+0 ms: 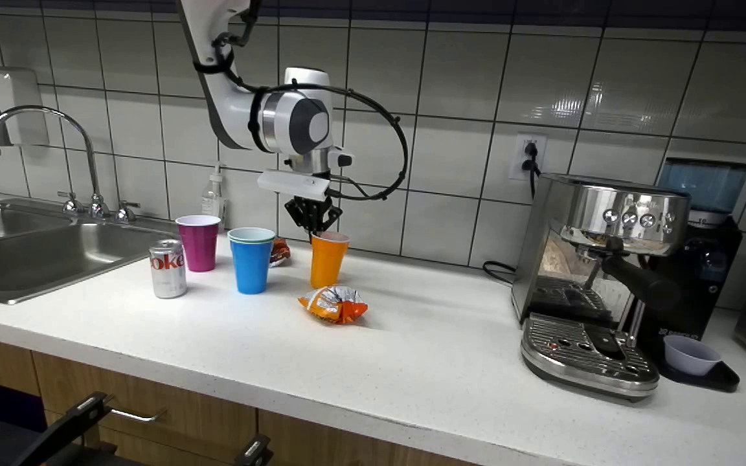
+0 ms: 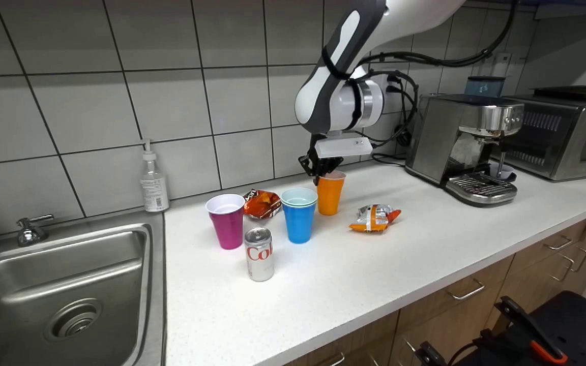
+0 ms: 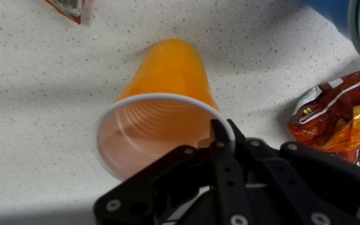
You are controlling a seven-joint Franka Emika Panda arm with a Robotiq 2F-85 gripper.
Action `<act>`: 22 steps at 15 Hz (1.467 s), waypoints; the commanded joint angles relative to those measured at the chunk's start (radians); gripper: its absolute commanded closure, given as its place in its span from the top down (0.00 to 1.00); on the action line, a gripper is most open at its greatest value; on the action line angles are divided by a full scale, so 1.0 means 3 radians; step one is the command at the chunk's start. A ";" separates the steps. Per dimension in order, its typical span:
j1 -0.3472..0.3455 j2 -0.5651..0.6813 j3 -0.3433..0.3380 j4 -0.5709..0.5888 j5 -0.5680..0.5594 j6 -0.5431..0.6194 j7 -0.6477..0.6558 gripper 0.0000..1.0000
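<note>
A gripper (image 3: pixel 226 128) pinches an orange cup (image 3: pixel 172 73) at the rim, one finger inside, I'd guess because thin walls grip easily. It seems to rest, mouth-up, on the counter (image 1: pixel 412 369), near blue cups (image 1: pixel 251 266).

White-grey arm (image 1: pixel 234 113), looping black cable (image 1: pixel 404 155); black end effector (image 3: pixel 226 129), silvery screws (image 3: pixel 113 205).

Reads red "oke" or "Co", by exterior view, on the can (image 1: pixel 168 272), left of and below the end effector (image 3: pixel 225 126). To its right, shows blurred print on the bag (image 3: pixel 336 122) in the wrist view and, seemingly, "BARATZA" on the grinder (image 1: pixel 713 262).
</note>
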 commanded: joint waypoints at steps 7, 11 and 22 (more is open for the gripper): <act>0.0059 -0.0165 -0.0091 -0.0020 -0.0494 -0.0226 -0.0018 0.01; 0.0035 -0.0272 -0.0064 -0.0081 -0.0592 -0.0199 -0.0067 0.01; -0.0081 -0.0708 0.0037 -0.0486 -0.0507 0.0024 -0.0232 0.01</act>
